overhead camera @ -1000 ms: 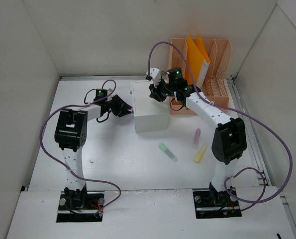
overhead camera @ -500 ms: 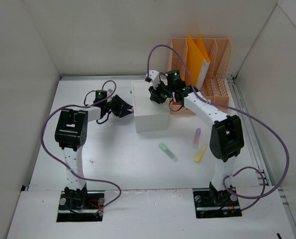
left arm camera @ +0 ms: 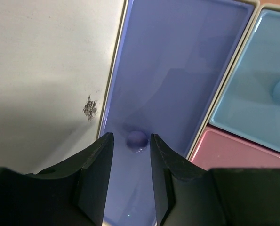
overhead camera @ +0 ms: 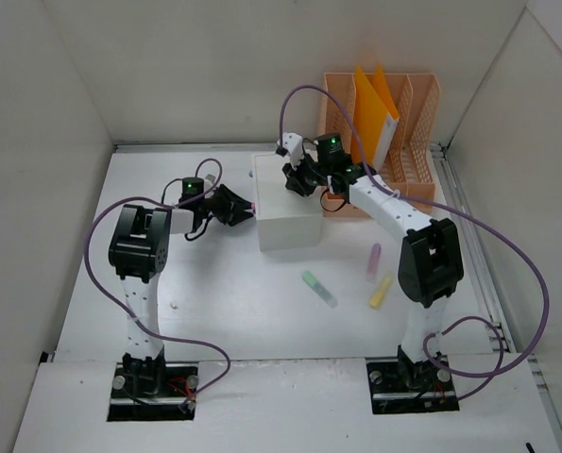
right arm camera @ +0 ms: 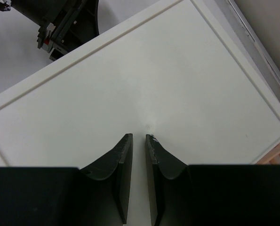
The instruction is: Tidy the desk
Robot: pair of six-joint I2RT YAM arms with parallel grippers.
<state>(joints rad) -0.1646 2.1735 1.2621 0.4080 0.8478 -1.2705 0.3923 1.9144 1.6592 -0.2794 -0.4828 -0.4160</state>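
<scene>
The desk is a white tabletop between white walls. A white box stands at its middle. My left gripper is at the box's left face. In the left wrist view it is open, its fingertips on either side of a small purple knob on a purple drawer front, without clamping it. My right gripper rests over the box's top. In the right wrist view it is nearly shut, with nothing between its tips, on the white lid.
An orange file rack with a yellow folder stands behind the box at right. A green marker, a purple marker and a yellow marker lie in front of the box. Blue and pink drawer fronts adjoin the purple one.
My left arm has edged right, bringing the gripper closer to the box's left face. My right arm shifted slightly left over the box top, then held.
</scene>
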